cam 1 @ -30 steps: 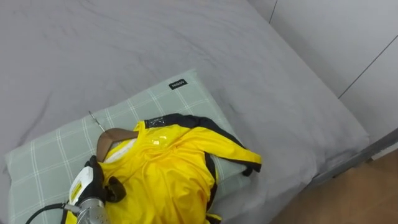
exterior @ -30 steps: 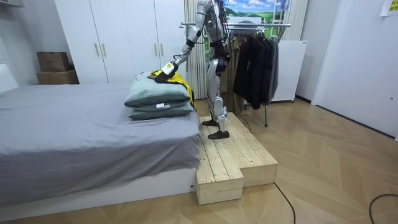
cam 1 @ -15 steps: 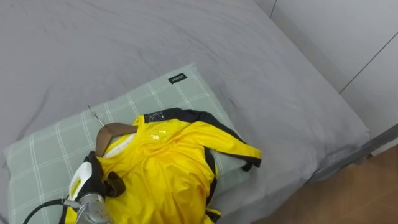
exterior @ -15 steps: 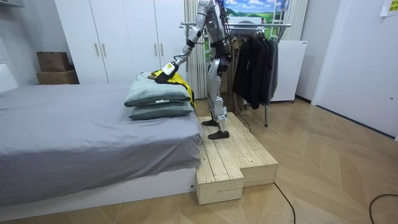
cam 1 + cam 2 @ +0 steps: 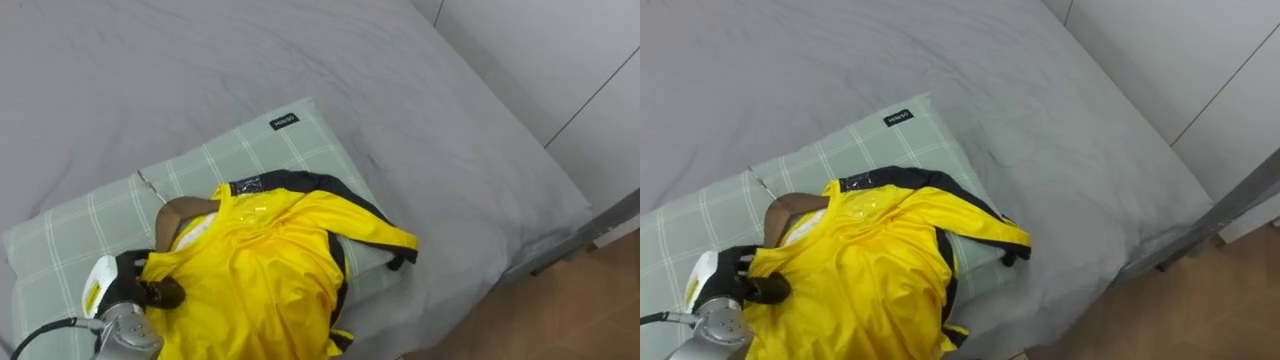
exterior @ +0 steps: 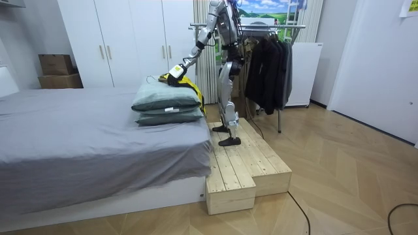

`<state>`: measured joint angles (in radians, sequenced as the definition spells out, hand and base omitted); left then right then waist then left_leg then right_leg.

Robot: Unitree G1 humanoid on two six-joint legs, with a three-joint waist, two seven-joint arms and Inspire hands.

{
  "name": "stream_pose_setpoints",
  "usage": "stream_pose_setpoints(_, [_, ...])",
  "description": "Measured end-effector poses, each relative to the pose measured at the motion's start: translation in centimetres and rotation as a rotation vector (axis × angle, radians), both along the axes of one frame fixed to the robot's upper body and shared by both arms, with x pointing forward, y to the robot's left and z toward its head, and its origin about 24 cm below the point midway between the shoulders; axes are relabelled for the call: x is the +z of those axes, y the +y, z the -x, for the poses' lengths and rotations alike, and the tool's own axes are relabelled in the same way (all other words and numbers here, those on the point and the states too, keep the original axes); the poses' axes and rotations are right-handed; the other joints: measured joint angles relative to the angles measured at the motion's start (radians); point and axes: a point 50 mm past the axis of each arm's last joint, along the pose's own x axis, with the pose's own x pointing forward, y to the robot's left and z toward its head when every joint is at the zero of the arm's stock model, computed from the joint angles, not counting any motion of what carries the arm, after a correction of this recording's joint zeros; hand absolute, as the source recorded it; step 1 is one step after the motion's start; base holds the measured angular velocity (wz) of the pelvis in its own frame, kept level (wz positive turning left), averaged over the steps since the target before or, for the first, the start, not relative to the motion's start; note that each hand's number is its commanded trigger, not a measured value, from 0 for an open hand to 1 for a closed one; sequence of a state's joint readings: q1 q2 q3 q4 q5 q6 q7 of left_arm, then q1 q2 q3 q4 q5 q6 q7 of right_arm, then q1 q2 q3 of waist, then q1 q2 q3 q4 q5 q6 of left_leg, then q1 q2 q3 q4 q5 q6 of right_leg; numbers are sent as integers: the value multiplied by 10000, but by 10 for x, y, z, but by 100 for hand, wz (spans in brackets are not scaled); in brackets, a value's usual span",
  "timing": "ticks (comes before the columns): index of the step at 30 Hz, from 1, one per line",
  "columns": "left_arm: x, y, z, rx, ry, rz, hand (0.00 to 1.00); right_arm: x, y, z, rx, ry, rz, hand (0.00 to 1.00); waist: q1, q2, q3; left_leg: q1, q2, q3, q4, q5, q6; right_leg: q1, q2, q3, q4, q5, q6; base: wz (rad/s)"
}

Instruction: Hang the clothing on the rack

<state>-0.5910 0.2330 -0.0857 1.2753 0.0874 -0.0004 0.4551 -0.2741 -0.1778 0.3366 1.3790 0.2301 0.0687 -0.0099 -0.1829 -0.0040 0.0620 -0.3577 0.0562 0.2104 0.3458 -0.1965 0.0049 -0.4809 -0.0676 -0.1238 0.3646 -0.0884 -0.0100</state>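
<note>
A yellow jersey with dark trim (image 5: 262, 268) lies on a wooden hanger (image 5: 178, 212) atop a green checked pillow (image 5: 265, 150). The hanger's wire hook (image 5: 148, 185) points toward the pillow's far left. My left hand (image 5: 128, 288) comes in from the lower left and is closing on the jersey's shoulder, dark fingers curling into the cloth. In the room view the same hand (image 6: 175, 70) reaches out over the stacked pillows (image 6: 166, 104) from the wooden platform (image 6: 241, 163) I stand on.
The pillows rest on a grey bed (image 5: 200, 60) whose corner drops to wood floor at the right (image 5: 600, 300). Behind me stands a clothes rack (image 6: 261, 27) with dark garments (image 6: 268, 65). White wardrobes (image 6: 124, 39) line the back wall.
My left hand has shifted a little left and is closing on the jersey's shoulder. The rest of the jersey has hardly moved on the pillow.
</note>
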Motion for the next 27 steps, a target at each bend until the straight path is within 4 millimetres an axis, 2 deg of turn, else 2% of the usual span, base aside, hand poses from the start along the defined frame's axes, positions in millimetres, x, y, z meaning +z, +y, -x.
stream_pose_setpoints(6, [-5, -7, 2, -16, 107, 431, 100, 0, 0, 0, 12, -59, 8, 0, 1, -1, 0, -6, -3, 1, 2, 1, 0, 2, -14, -11, -1, 0, 0, 0])
stream_pose_setpoints(27, [-8, -8, 4, 10, 230, 721, 100, -2, 1, 4, 4, 11, -91, 0, 11, 7, -20, 300, -6, 4, -97, 67, -35, 279, 21, 77, -50, 48, -39, 0])
